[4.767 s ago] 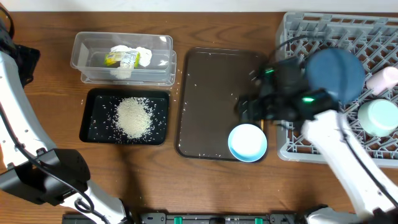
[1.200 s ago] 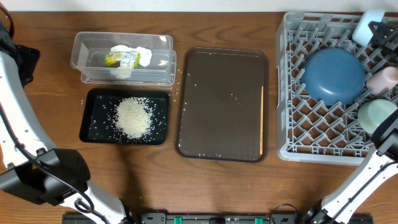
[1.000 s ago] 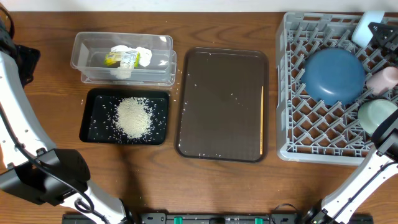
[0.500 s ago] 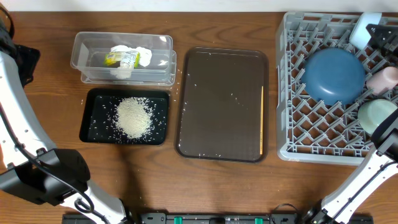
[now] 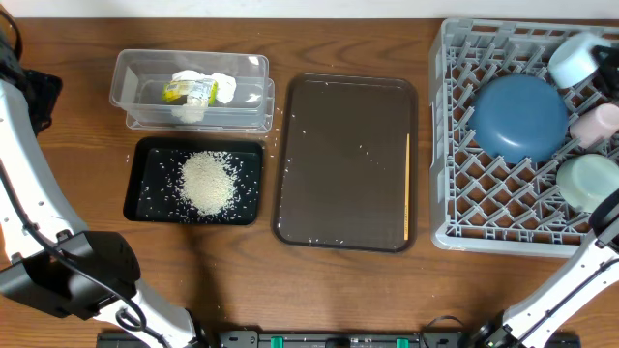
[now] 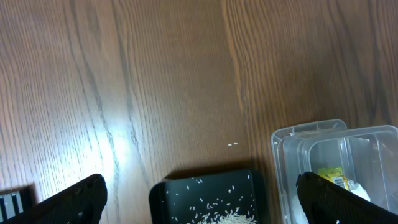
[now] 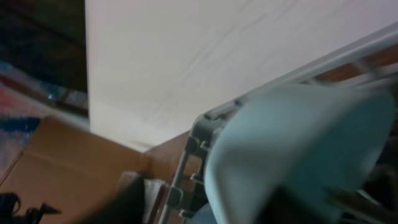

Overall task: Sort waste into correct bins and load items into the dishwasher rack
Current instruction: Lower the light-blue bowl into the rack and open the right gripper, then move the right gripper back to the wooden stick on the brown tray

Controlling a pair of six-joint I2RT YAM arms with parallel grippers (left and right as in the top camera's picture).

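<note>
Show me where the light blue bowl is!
From overhead, the light blue bowl is in the rack, at the picture's top right corner. The plate is just below and left of it, and the pink cup is below it.

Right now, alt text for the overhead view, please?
Grey dishwasher rack at right holds a dark blue plate, light blue bowl, pink cup and mint-green bowl. At left, rice lies in the black tray; tissue and wrapper in the clear tub.

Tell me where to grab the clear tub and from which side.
On the clear tub, I'd pinch the left short wall from above, one finger inside, one outside: it stands open upward, and the tissue and wrapper leave that end bare.
</note>
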